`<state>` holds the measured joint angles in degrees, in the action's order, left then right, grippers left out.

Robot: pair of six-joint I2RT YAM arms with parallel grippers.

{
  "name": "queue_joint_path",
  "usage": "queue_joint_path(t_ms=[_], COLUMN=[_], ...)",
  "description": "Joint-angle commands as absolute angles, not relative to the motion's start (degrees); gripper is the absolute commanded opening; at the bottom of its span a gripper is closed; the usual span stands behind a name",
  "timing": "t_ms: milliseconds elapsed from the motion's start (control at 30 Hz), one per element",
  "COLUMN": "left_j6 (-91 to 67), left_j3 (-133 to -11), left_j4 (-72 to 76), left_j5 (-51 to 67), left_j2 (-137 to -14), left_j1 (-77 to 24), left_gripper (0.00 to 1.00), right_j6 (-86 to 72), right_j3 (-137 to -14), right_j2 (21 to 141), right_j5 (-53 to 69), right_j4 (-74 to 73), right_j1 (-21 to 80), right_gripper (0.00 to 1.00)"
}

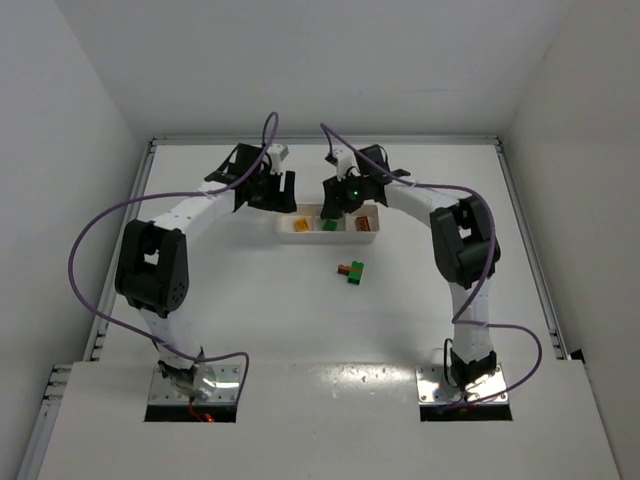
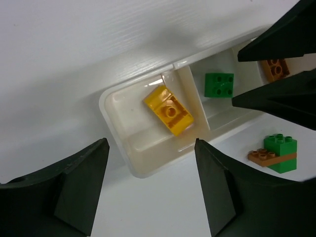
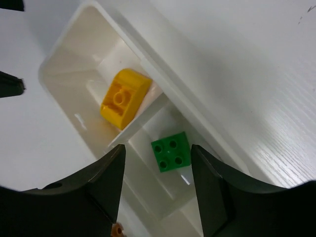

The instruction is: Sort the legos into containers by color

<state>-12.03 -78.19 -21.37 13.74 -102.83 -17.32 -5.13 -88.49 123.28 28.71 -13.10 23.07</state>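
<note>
The white tray (image 1: pixel 327 239) lies between my two grippers. Its left compartment holds a yellow-orange brick (image 1: pixel 301 226), the middle one a green brick (image 1: pixel 329 225), the right one a reddish-brown brick (image 1: pixel 363 224). A loose green brick (image 1: pixel 356 272) joined to a brown piece (image 1: pixel 343 269) lies on the table in front of the tray. My left gripper (image 2: pixel 150 143) is open and empty above the tray's left end, near the yellow brick (image 2: pixel 169 109). My right gripper (image 3: pixel 157 148) is open and empty above the middle compartment; the green brick (image 3: pixel 171 151) lies below, between its fingers.
White walls close in the table on three sides. The right gripper's black fingers (image 2: pixel 276 101) cross the right side of the left wrist view. Purple cables loop off both arms.
</note>
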Motion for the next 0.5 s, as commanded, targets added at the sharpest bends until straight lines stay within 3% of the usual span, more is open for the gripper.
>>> queue_joint_path(t_ms=[0, 100, 133, 300, 467], left_j6=[-13.45, -9.69, -9.06, -6.86, 4.37], left_j3=[-81.3, -80.78, -80.08, -74.02, -67.16], left_j4=[-20.92, -22.49, -22.5, -23.12, -23.12], left_j5=[14.76, 22.73, 30.42, 34.98, 37.28], left_j2=[-97.39, -93.8, -93.0, -88.69, -84.12], left_j1=[-17.75, -14.61, -13.81, -13.27, -22.74], left_gripper=[0.77, 0.84, 0.84, 0.9, 0.84], right_j6=[-4.14, 0.23, 2.61, 23.17, 31.82], right_j3=[-88.17, -84.74, -83.86, -73.61, -59.95], right_j2=[112.62, 105.5, 103.73, 94.67, 87.36], right_j5=[30.67, 33.03, 34.09, 38.41, 32.88], right_j4=[-11.43, -12.21, -13.7, -31.34, -32.61], right_j1=[23.29, 22.15, 21.28, 20.04, 20.04], right_gripper=[0.56, 0.56, 0.56, 0.56, 0.56])
